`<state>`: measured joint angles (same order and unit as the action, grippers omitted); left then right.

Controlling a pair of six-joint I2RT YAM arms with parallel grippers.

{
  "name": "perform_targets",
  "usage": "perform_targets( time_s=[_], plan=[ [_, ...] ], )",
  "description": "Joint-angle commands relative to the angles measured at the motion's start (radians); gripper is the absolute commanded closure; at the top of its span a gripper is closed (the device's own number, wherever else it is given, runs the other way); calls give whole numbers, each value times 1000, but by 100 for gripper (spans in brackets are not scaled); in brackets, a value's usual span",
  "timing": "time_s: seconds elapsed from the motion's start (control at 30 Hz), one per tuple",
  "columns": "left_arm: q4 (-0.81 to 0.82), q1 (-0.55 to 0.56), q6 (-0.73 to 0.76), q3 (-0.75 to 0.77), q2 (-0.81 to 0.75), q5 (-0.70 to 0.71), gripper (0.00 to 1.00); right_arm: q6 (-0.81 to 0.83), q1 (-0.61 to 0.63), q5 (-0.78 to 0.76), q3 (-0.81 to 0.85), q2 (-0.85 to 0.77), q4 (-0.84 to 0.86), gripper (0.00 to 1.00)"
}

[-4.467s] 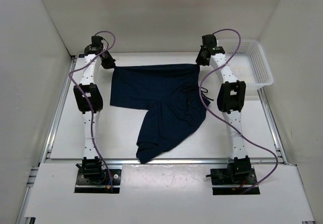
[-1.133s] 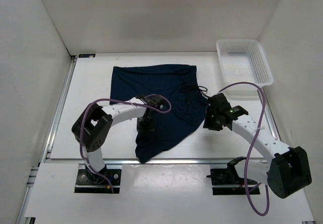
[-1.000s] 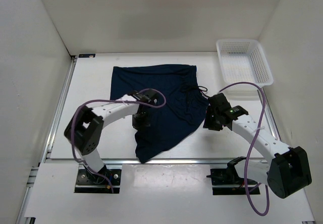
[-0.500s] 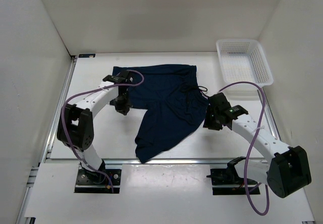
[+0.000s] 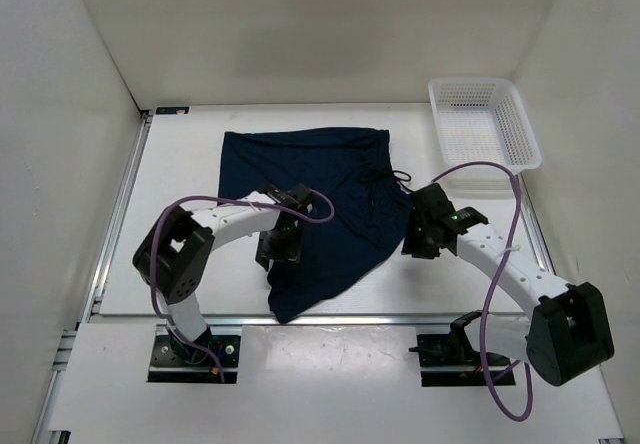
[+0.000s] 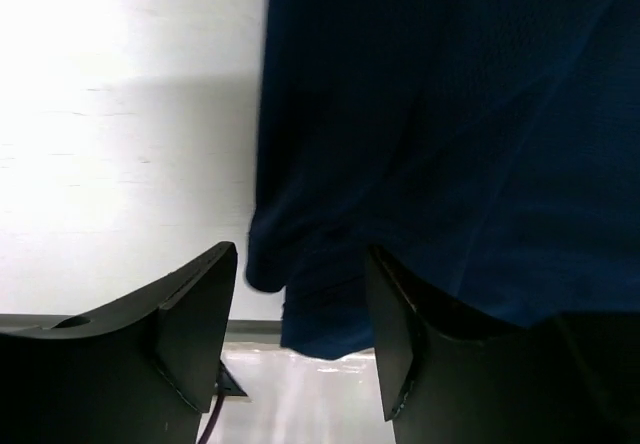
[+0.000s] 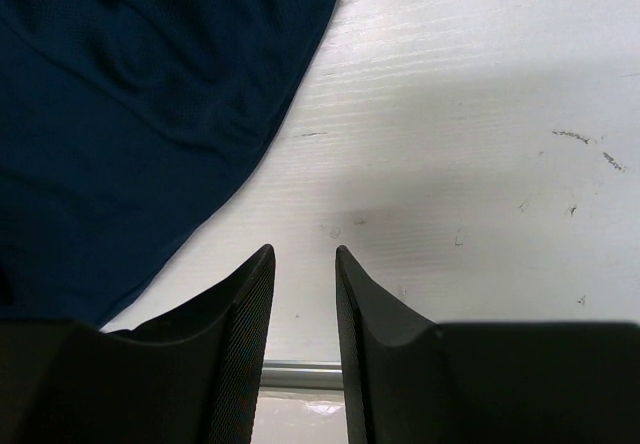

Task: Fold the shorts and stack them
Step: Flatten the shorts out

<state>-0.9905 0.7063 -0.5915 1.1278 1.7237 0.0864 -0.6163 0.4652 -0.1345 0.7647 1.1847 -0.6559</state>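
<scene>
left gripper point(image 6: 300, 254) swung back to near leg of navy shorts point(image 5: 320, 179), jaws apart & empty, right gripper point(image 7: 304, 251) slightly open, empty over table point(image 7: 480, 114), nothing folded yet.

The navy shorts point(image 6: 450, 144) fill the right and upper part of the view, a fine knit lying in soft folds. Their left edge runs straight down over the white table point(image 6: 120, 144) and ends in a rounded, rolled-under corner. The left gripper point(image 6: 300, 264) has its two black fingers point(image 6: 190, 334) spread apart, one on each side of that corner. I can't tell whether the cloth touches them. Below the corner a thin grey strip point(image 6: 250, 326) crosses, with a bit of purple cable point(image 6: 208, 426) under it.
</scene>
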Motion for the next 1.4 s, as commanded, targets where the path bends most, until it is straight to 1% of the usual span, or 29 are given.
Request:
perform_targets(
  time_s=[0.0, 0.07, 0.13, 0.17, 0.3, 0.37, 0.4, 0.43, 0.47, 0.5, 0.53, 0.57, 0.63, 0.67, 0.77, 0.83, 0.9, 0.93, 0.97, 1.0, 1.1, 1.27, 1.33, 1.37],
  plan=[
    [35, 27, -34, -2, 17, 30, 35, 20, -2, 7, 25, 1, 10, 64],
    [35, 27, -43, -2, 42, 42, 41, 20, -2, 7, 25, 10, 10, 64],
    [35, 27, -44, 7, 65, 42, 45, 20, -2, 7, 25, 10, 10, 64],
    [35, 27, -44, 18, 65, 42, 50, 20, -2, 7, 25, 10, 19, 64],
    [35, 27, -44, 27, 89, 61, 57, 20, -2, 7, 25, 10, 19, 64],
    [3, 27, -44, 40, 89, 72, 57, 20, -2, 16, 25, 10, 19, 64],
    [-17, 27, -65, 61, 89, 90, 54, 20, -2, 16, 25, 10, 19, 64],
    [-43, 27, -79, 73, 89, 139, 42, 20, -2, 16, 25, 10, 19, 64],
    [-68, 27, -96, 85, 77, 169, 38, 20, -2, 16, 25, 10, 19, 64],
    [-94, 38, -132, 110, 67, 200, 31, 20, -2, 16, 34, 10, 19, 64],
    [-132, 38, -146, 121, 54, 240, 21, 20, -2, 16, 35, 19, 19, 64],
    [-145, 38, -169, 139, 24, 252, 15, 29, -2, 16, 35, 20, 19, 64],
    [-157, 38, -180, 148, -16, 265, 8, 29, -2, 16, 35, 29, 19, 64],
    [-157, 47, -180, 159, -54, 265, 8, 29, -2, 16, 35, 29, 19, 64],
    [-113, 82, -120, 170, -78, 208, 39, 29, -2, 16, 25, 29, 19, 64],
    [-102, 107, -111, 170, -53, 182, 65, 20, -2, 16, 25, 29, 19, 64],
    [-74, 116, -99, 158, -9, 151, 65, 20, -2, 16, 25, 29, 19, 64],
    [-74, 116, -90, 142, 5, 151, 59, 20, -2, 16, 25, 29, 19, 64],
    [-57, 128, -80, 133, 17, 138, 48, 20, -2, 16, 25, 29, 19, 64],
    [-48, 128, -80, 133, 36, 138, 43, 20, -2, 16, 25, 18, 19, 64],
    [-21, 128, -80, 98, 65, 138, 36, 20, -2, 16, 25, 18, 19, 64],
    [18, 128, -80, 44, 111, 125, 36, 20, -2, 16, 25, 18, 19, 64],
    [27, 128, -80, 33, 120, 125, 38, 20, -2, 16, 25, 18, 19, 64],
    [27, 128, -80, 33, 120, 125, 42, 20, -2, 16, 25, 18, 19, 64]
  ],
)
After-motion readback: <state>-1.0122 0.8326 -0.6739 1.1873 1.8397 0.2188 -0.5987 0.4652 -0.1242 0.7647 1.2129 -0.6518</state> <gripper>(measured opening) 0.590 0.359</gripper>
